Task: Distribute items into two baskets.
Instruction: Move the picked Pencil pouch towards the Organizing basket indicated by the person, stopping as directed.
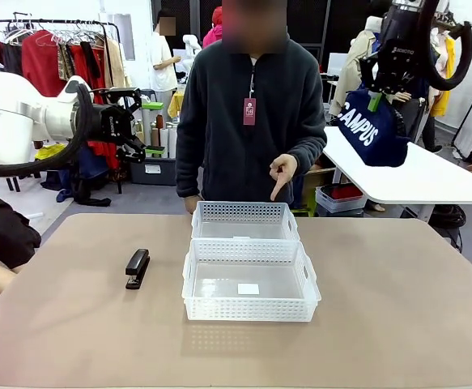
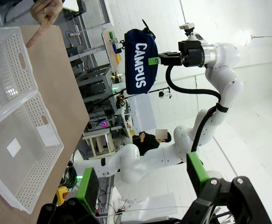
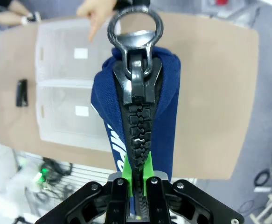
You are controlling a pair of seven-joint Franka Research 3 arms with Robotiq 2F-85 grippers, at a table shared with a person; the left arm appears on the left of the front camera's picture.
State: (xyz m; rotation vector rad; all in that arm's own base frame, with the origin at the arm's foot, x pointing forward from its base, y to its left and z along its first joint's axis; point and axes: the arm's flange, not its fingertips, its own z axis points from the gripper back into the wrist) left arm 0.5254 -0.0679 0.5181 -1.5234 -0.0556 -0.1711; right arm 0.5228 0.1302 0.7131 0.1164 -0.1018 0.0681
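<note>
1. Right tool [image 1: 375,101] clamped on pouch [image 1: 373,134], hanging high at 2 o'clock of far basket [image 1: 244,209].
2. Left tool [image 1: 153,128] apart, empty; stapler [image 1: 137,268] on surface [image 1: 381,324], 9 o'clock of near basket [image 1: 248,310].
3. Risk: basket-wide pouch snags rim if lowered off-centre.

Even overhead light is filling the room, casting soft shadows beside the baskets [image 1: 250,308] on the surface [image 1: 397,324]. Up close, the pouch [image 3: 166,102] is showing sharp, its metal ring glinting, while everything behind is blurring. A lamp [image 2: 242,36] is glaring in the left wrist view, whose edges are bending.
</note>
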